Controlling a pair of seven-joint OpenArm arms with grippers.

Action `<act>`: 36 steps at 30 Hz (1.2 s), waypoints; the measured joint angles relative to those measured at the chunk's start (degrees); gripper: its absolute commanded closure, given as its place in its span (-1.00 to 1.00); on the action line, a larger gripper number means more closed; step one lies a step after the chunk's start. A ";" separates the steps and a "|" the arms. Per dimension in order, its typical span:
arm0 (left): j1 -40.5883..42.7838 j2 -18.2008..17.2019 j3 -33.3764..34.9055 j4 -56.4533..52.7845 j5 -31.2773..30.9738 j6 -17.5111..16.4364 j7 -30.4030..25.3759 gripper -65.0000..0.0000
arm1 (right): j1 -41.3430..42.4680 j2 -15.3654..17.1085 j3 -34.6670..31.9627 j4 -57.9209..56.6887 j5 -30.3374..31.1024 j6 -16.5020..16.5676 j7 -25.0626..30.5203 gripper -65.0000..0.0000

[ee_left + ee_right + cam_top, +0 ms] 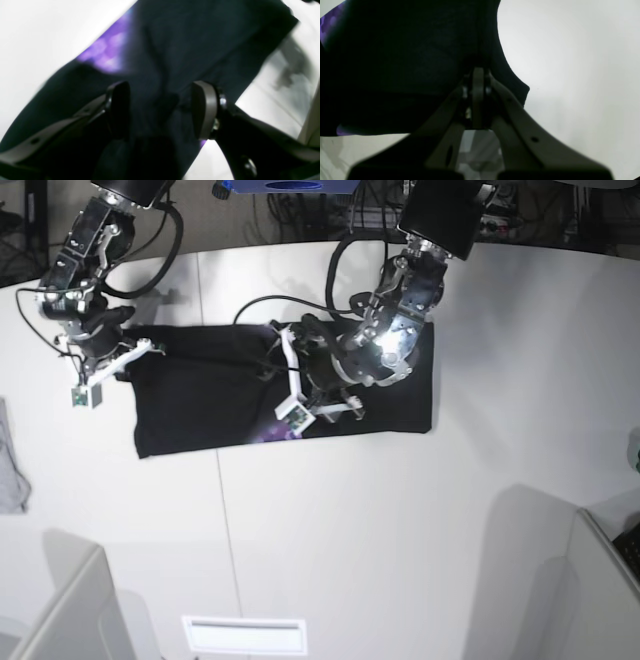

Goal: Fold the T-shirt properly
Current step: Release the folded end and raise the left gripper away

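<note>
On the white desk (420,510) the T-shirt (200,395) lies as a flat dark band, purple print peeking at its near edge. Right tool (478,75) is pinched closed on a cloth edge. Left tool (160,110) hangs over the fabric, jaws apart, apparently holding nothing; view blurred. Cloth looks light, limp, wrinkle-prone; best taken at corners or hems.

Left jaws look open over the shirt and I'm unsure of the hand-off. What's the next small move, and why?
Probably lift the left gripper clear. Its jaws stand apart over the large black cloth T-shirt, gripping nothing, while the right gripper is pinched shut on the shirt's edge.
</note>
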 measured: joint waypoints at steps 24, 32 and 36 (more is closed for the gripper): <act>8.46 -2.45 -6.86 6.91 0.85 0.28 0.15 1.00 | 1.95 0.00 0.07 -0.46 0.09 0.00 -0.11 1.00; 8.44 -2.75 -2.84 7.85 -0.24 -0.44 -0.26 1.00 | 4.79 0.15 0.48 -3.80 -0.15 0.00 -1.20 1.00; 11.80 -4.61 -13.81 15.34 -0.26 0.00 -0.02 1.00 | 8.41 0.15 0.31 -5.99 -0.26 0.00 -6.82 0.53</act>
